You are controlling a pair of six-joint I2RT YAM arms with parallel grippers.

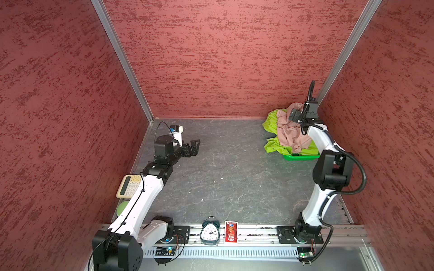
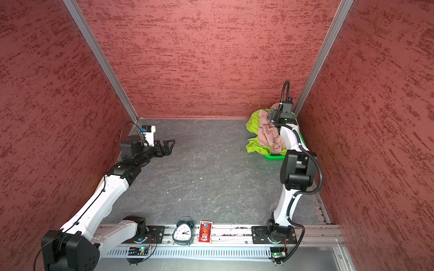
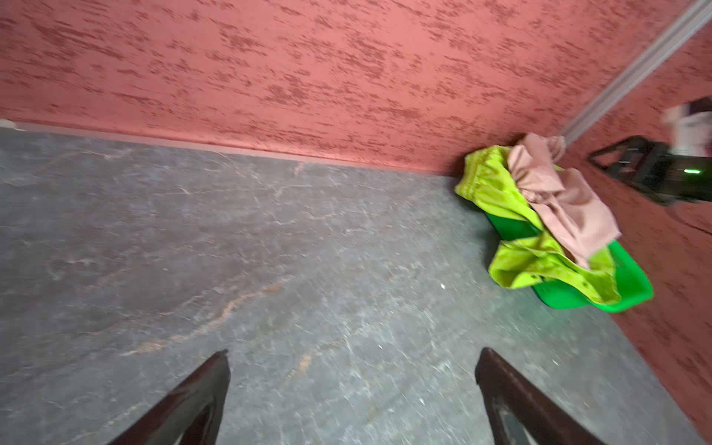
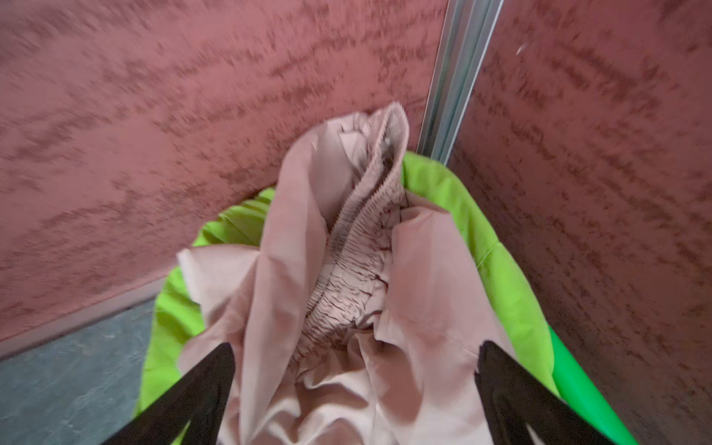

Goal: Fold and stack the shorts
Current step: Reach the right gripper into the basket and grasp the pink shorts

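The pink shorts lie crumpled on top of the pile in the far right corner. Their gathered waistband stands up as a ridge running from between the right arm's jaws away toward the corner post. Under them the lime green shorts spill over the rim of a bright green basket onto the tabletop. Both pairs are unfolded and heaped together, so I judge the task to be at its very start, with the first pair not yet lifted out.

The right arm reaches over the basket. In the right wrist view its jaws are spread wide, one on either side of the pink cloth, gripping nothing; whether the tips touch the fabric I cannot tell. The pink shorts lie directly ahead of and below these jaws, and the waistband's long axis runs along the gap, so closing would pinch across the band. That looks like the grasp the coming move turns on.

The left arm is at the far left of the tabletop, its jaws likewise spread and empty above bare surface, well apart from the pile. The right arm is plainly the nearer. A clock, a card and a calculator sit along the near and left edges, away from the shorts
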